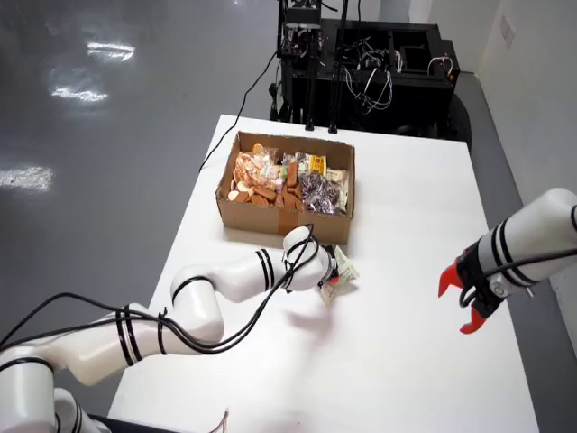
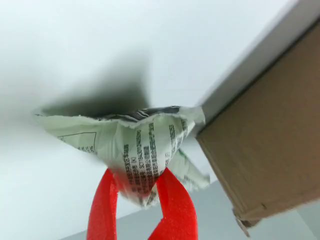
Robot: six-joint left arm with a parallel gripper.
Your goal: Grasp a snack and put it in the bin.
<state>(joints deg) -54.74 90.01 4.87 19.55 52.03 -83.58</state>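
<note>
Your red-fingered gripper [image 2: 142, 205] is clamping a pale green printed snack packet [image 2: 135, 145].

In the gripper-mounted view, you are seeing the packet pinched between the two fingers [image 2: 102, 210], with the brown cardboard box [image 2: 270, 150] sitting just to its right. In the overhead view, the white table [image 1: 406, 225] is lying under your gripper [image 1: 334, 281], and a second arm's red gripper [image 1: 464, 298] is hanging well off to its right.
</note>
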